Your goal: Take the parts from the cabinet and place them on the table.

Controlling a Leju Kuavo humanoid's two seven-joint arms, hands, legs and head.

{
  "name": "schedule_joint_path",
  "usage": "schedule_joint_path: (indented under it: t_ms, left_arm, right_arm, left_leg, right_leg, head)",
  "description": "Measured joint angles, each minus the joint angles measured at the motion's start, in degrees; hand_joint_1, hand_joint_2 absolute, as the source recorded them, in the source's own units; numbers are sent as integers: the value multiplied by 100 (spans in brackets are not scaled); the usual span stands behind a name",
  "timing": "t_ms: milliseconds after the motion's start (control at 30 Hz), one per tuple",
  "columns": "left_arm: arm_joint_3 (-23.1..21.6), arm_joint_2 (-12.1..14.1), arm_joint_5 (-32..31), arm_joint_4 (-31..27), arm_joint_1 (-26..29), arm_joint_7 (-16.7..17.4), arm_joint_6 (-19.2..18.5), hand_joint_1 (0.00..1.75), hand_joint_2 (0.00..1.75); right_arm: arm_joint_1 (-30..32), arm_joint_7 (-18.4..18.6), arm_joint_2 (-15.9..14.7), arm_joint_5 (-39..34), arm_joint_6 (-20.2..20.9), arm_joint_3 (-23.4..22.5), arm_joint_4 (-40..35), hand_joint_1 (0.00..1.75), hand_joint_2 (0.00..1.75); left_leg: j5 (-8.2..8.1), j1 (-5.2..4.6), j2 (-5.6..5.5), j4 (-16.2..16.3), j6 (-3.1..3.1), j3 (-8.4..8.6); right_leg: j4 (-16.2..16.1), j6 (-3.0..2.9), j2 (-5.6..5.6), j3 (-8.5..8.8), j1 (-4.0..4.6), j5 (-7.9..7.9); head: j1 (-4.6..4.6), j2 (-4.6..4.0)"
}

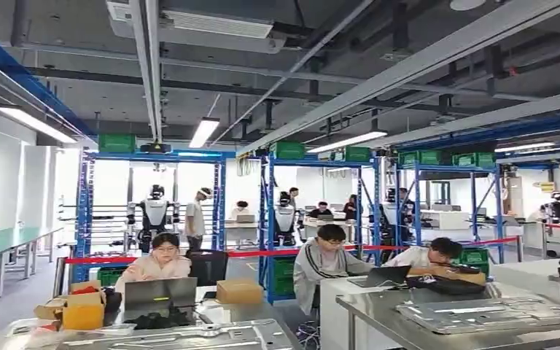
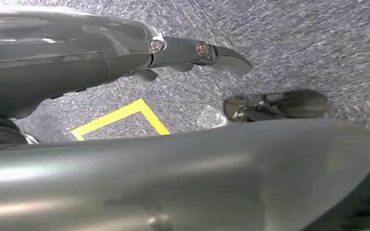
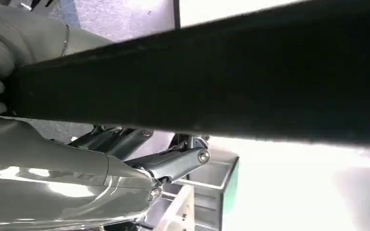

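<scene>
your left hand (image 2: 192,57) hangs over the floor (image 2: 318,43) with fingers apart, holding nothing, your right hand (image 3: 139,149) sits under a dark bar (image 3: 221,82), grip untellable, and metal parts lie on the tables (image 1: 379,310) ahead, so you're likely mid-walk.

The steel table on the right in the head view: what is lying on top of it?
On the steel table lies a flat, pale grey sheet-metal panel. Behind it, on the white desk, sit a black bag and a laptop. The picture's lower edge cuts off the table's near side.
</scene>
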Motion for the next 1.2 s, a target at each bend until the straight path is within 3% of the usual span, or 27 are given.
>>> schedule_joint_path:
  t_ms: [33,67,167,233,333,367,400,433,500,533,567,667,700,733,767,867,900,933,967,1033,1067,1100,1200]
  left_arm:
    - [0,0,0,0,-14,-9,0,0,0]
    - [0,0,0,0,-18,-13,2,0,0]
    - [0,4,0,0,3,-9,2,0,0]
    - [2,4,0,0,0,-9,2,0,0]
    - [2,4,0,0,-16,-11,2,0,0]
    - [2,4,0,0,-10,-9,2,0,0]
    - [2,4,0,0,-3,-9,2,0,0]
    - [2,4,0,0,1,-7,2,0,0]
    - [2,2,-2,0,-10,-7,2,0,0]
    - [2,-9,-2,2,-6,-7,2,0,0]
    - [2,-24,-2,2,-9,-2,2,0,0]
    - [2,-24,-7,2,15,18,2,0,0]
    - [2,-22,-9,0,4,17,2,0,0]
    - [0,-26,-9,0,-3,11,-6,0,0]
    - [0,-24,-11,0,-19,7,-9,0,0]
    - [2,-7,-11,0,-7,7,2,0,0]
    - [2,-4,-11,0,19,7,0,0,0]
    - [0,-4,-11,2,33,7,0,0,0]
    - [0,-4,-11,2,36,7,0,0,0]
    - [0,-11,-13,2,46,7,2,0,0]
    - [0,-26,-13,4,31,7,7,0,0]
    - [2,-26,-15,4,15,9,2,0,0]
    - [2,-24,-17,4,25,9,2,0,0]
  right_arm:
    - [-3,0,4,-2,-4,-2,0,175,175]
    - [-10,0,4,0,-6,-4,2,175,175]
    - [-19,0,9,-2,-11,-2,2,175,175]
    - [-37,0,13,-4,-13,-7,-2,175,175]
    - [-31,0,11,-2,-13,-7,7,175,175]
    - [-12,2,11,-2,-13,-7,9,175,175]
    - [6,2,9,-2,-17,-7,9,175,175]
    - [13,2,11,-2,-17,-7,9,175,175]
    - [1,2,11,-2,-17,-9,7,175,175]
    - [-3,2,9,-2,-20,-13,7,175,175]
    - [-3,2,7,-4,-24,-15,9,175,175]
    - [-1,4,11,-4,-28,-24,7,175,175]
    - [-5,4,26,-7,-28,-26,-7,175,175]
    - [-22,2,31,-7,-28,-33,-7,175,175]
    - [-47,-2,39,-9,-28,-31,-9,175,175]
    - [-14,0,41,-7,-28,-31,-4,175,175]
    - [6,0,42,-7,-31,-31,-2,175,175]
    - [18,0,41,-7,-31,-31,0,175,175]
    - [21,0,41,-7,-28,-31,0,175,175]
    - [21,0,39,-9,-31,-31,2,175,175]
    - [21,-2,35,-9,-31,-31,9,175,175]
    - [18,-2,33,-6,-33,-33,7,175,175]
    - [9,-9,35,-20,-35,-42,-7,175,175]
  left_leg:
    - [-122,-33,31,-201,21,117]
    - [-88,-42,2,-211,103,112]
    - [-121,-75,-18,-200,227,123]
    - [-126,-64,-31,-214,293,171]
    - [-177,-100,-55,-211,371,204]
    - [-195,-121,-68,-211,384,227]
    - [-222,-143,-84,-211,395,262]
    - [-253,-161,-106,-211,400,311]
    - [-325,-174,-146,-212,396,416]
    - [-354,-157,-151,-223,387,435]
    - [-364,-159,-171,-230,366,443]
    - [-361,-142,-165,-217,268,522]
    - [-400,-150,-157,-176,262,512]
    - [-415,-153,-125,-8,253,474]
    - [-491,-144,-121,294,247,299]
    - [-918,-88,-115,1341,133,-432]
    - [-882,-64,-109,1383,108,-544]
    - [-733,-35,-103,1202,65,-543]
    - [-481,1,-92,851,11,-457]
    - [219,92,-25,-50,-80,-211]
    - [-6,20,-5,-83,-39,-225]
    - [0,3,-3,-41,97,-203]
    - [-16,-36,-46,-44,244,-125]
  right_leg:
    - [19,50,-7,-8,38,-30]
    - [39,81,-9,-9,40,-43]
    - [62,178,-2,26,0,-18]
    - [303,220,73,-69,-23,-162]
    - [1604,231,122,-774,-20,-712]
    - [1894,221,123,-968,-20,-766]
    - [1908,202,126,-1042,-11,-686]
    - [1653,163,134,-971,6,-462]
    - [624,29,161,-597,90,209]
    - [279,-53,184,-475,156,356]
    - [240,-94,196,-468,163,167]
    - [81,-151,189,-356,176,186]
    - [-3,-141,180,-227,111,198]
    - [-58,-140,173,-154,106,189]
    - [-69,-154,162,-120,100,170]
    - [-67,-135,149,-2,85,44]
    - [-66,-119,153,60,73,-5]
    - [-64,-92,156,128,55,-61]
    - [-56,-59,159,202,32,-118]
    - [-25,44,150,328,17,-279]
    - [23,97,156,375,6,-334]
    - [16,148,160,353,12,-373]
    - [45,217,152,421,-40,-401]
  head:
    - [-2,0]
    - [-2,0]
    - [-2,0]
    - [-2,0]
    - [-2,0]
    - [-2,0]
    - [-2,0]
    - [-2,0]
    - [-2,0]
    - [0,0]
    - [-2,0]
    - [0,2]
    - [-2,2]
    - [-2,2]
    - [0,2]
    - [0,2]
    - [0,2]
    - [0,2]
    - [0,2]
    - [0,2]
    - [-4,0]
    - [-7,9]
    - [-5,7]
